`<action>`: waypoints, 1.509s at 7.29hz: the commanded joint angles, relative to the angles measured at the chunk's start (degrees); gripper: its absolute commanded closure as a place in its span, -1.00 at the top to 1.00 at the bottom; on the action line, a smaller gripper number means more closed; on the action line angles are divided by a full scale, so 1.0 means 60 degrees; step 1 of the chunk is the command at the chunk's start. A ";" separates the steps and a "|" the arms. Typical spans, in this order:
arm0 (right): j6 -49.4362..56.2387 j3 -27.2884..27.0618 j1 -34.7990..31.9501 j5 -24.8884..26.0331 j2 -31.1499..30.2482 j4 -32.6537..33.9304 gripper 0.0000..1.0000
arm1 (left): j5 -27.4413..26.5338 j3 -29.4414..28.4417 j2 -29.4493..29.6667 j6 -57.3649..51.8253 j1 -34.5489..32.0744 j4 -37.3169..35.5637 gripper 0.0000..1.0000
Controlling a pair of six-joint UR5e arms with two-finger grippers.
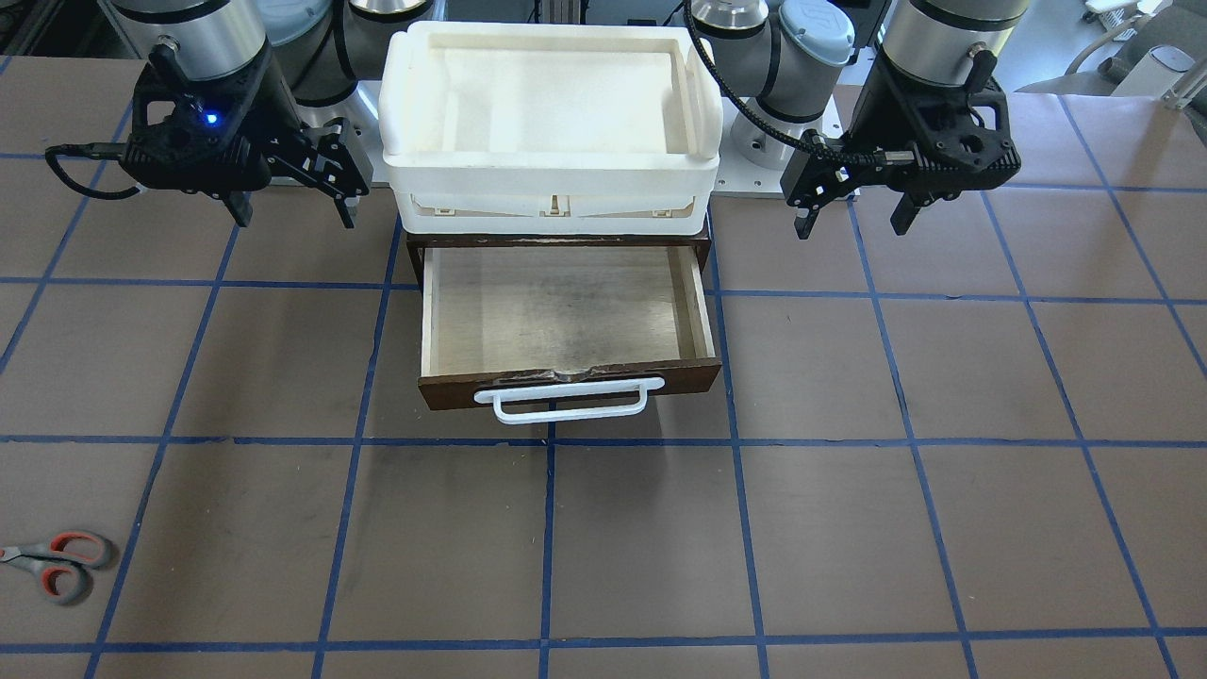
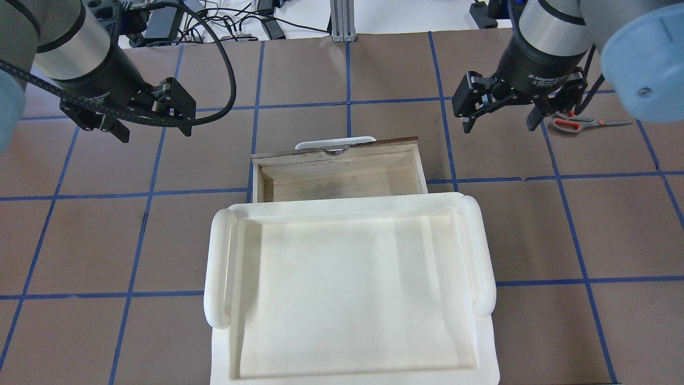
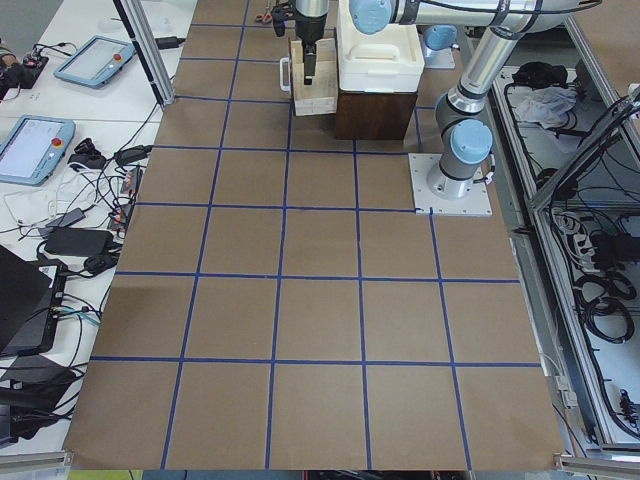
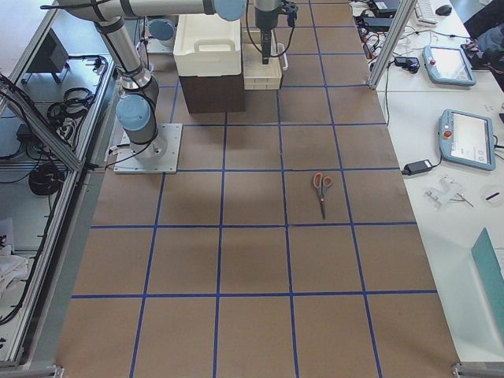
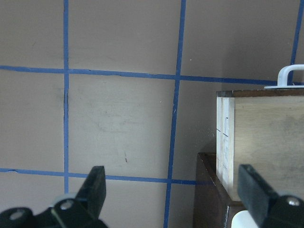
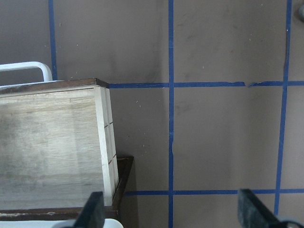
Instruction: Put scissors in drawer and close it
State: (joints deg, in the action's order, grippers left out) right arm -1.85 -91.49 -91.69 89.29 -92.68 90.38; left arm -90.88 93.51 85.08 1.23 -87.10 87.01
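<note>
The scissors (image 1: 57,566), with grey handles lined orange-red, lie flat on the brown table on my right side, far from the drawer. They also show in the overhead view (image 2: 574,124), just beyond my right gripper, and in the exterior right view (image 4: 321,187). The drawer (image 1: 566,311) is pulled open and empty, with a pale plywood floor and a white bar handle (image 1: 566,401). It also shows from overhead (image 2: 336,176). My left gripper (image 2: 153,133) hovers open and empty to the drawer's left. My right gripper (image 2: 500,127) hovers open and empty to its right.
A white plastic tray (image 2: 219,267) sits on top of the dark brown cabinet (image 1: 415,247) that holds the drawer. Blue tape lines grid the brown table. Tablets and cables (image 3: 40,140) lie past the table's far edge.
</note>
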 commanded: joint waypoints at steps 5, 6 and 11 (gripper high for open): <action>-0.0117 0.0014 0.0017 -0.0058 -0.0007 0.0098 1.00 | 0.0000 0.0015 0.0000 0.0014 -0.0014 0.0000 1.00; -0.0117 0.0015 0.0032 -0.0029 0.0008 0.0228 1.00 | 0.0000 0.0015 -0.0014 0.0014 -0.0014 0.0014 1.00; 0.0030 0.0029 0.0120 -0.0058 -0.0007 0.0508 1.00 | 0.0014 0.0117 -0.0059 0.0014 0.0000 -0.0029 1.00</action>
State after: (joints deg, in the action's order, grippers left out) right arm -1.43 -91.33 -91.02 88.93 -92.64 93.21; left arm -90.86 94.11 84.80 1.32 -87.11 86.90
